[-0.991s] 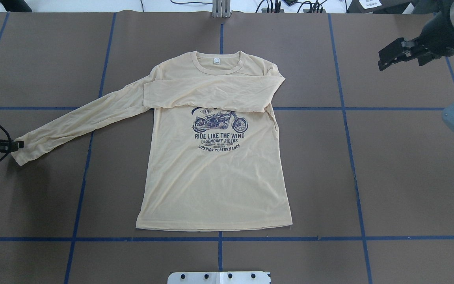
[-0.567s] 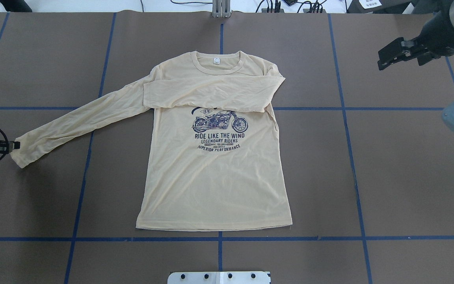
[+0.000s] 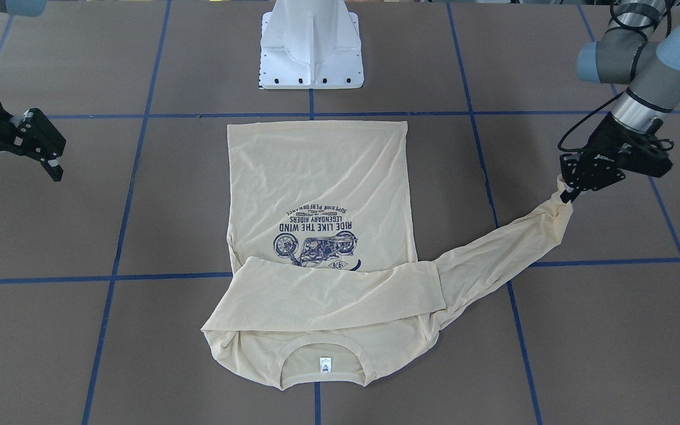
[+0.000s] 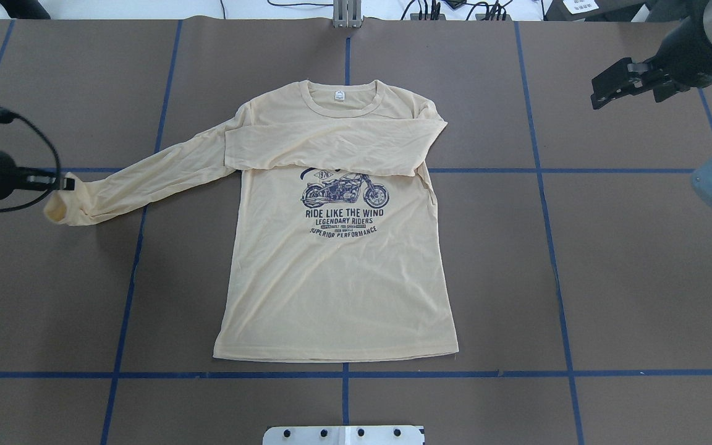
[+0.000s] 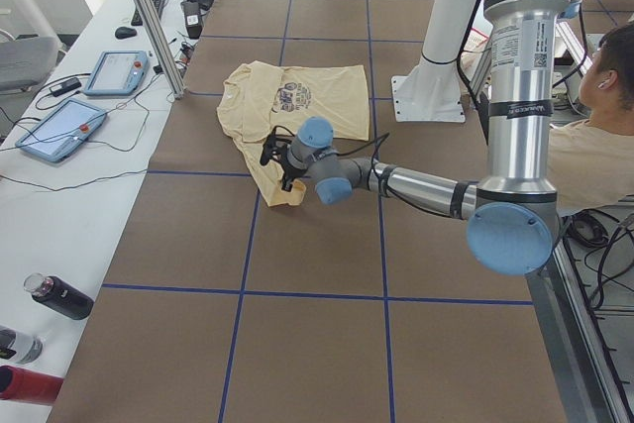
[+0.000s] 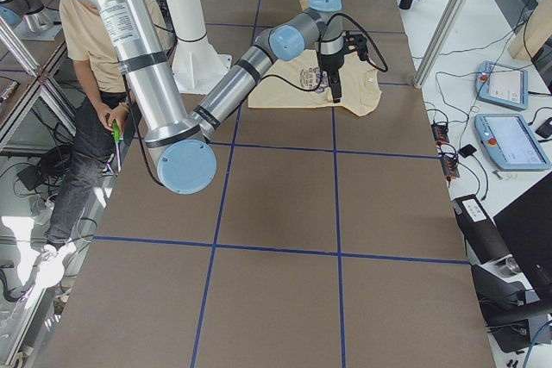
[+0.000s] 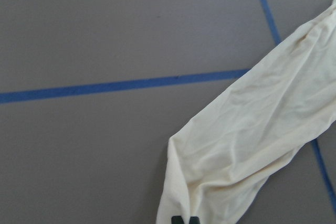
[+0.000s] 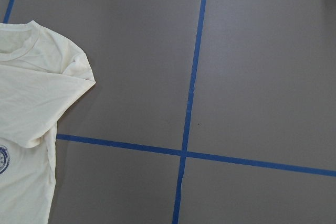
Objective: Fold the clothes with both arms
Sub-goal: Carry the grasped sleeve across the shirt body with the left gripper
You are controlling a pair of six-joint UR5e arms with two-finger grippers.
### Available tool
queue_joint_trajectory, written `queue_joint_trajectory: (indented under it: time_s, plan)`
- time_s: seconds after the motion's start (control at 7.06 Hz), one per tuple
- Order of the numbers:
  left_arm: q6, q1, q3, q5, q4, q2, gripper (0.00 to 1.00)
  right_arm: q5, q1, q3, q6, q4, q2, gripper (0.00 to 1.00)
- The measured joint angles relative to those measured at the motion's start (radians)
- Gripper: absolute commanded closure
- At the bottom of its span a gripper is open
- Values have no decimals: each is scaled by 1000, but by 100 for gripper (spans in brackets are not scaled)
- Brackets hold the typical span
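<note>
The cream-yellow long-sleeved T-shirt (image 4: pixel 337 278) lies flat, print up, collar at the far side; it also shows in the front view (image 3: pixel 316 177). One sleeve (image 4: pixel 331 148) is folded across the chest. The other sleeve (image 4: pixel 146 176) stretches out to the left. My left gripper (image 4: pixel 68 183) is shut on this sleeve's cuff and holds it raised off the table (image 3: pixel 567 195); in the left wrist view the fingertips (image 7: pixel 185 220) pinch the cloth. My right gripper (image 4: pixel 603 93) is open and empty, above the far right of the table, apart from the shirt (image 3: pixel 18 174).
The brown mat (image 4: pixel 640 278) carries blue tape lines. The white pedestal base (image 3: pixel 310 47) stands at the near edge. Tablets (image 5: pixel 59 131) and bottles (image 5: pixel 59 296) lie on the side bench. A person (image 5: pixel 604 96) sits beside the robot.
My left gripper has moved up and toward the far side and the shirt with the cuff; the sleeve end now hangs bunched. The right gripper has barely moved.
</note>
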Motion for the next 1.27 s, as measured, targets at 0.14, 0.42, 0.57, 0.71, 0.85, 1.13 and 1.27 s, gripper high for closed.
queue_joint_trajectory:
  time_s: [0.14, 0.42, 0.57, 0.71, 0.85, 1.13, 1.27]
  plan:
    - [-5, 0, -46, -1, 210, -136, 100, 0, 0, -2, 0, 0, 0, 0]
    - [-34, 10, -44, -3, 513, -411, 100, 0, 0, -3, 0, 0, 1, 0]
    - [-89, 22, -1, -4, 575, -524, 100, 1, 0, -4, -2, 0, -1, 0]
    - [-147, 37, 64, -4, 600, -628, 100, 1, 0, -5, -4, 0, -3, 0]
    - [-203, 54, 148, -3, 607, -733, 100, 8, 4, -5, -11, -1, -5, 0]
    - [-305, 108, 353, 4, 600, -944, 100, 67, 53, -7, -88, -1, -39, 0]
    - [-358, 145, 454, 24, 571, -1024, 100, 100, 100, -7, -166, -1, -81, 0]
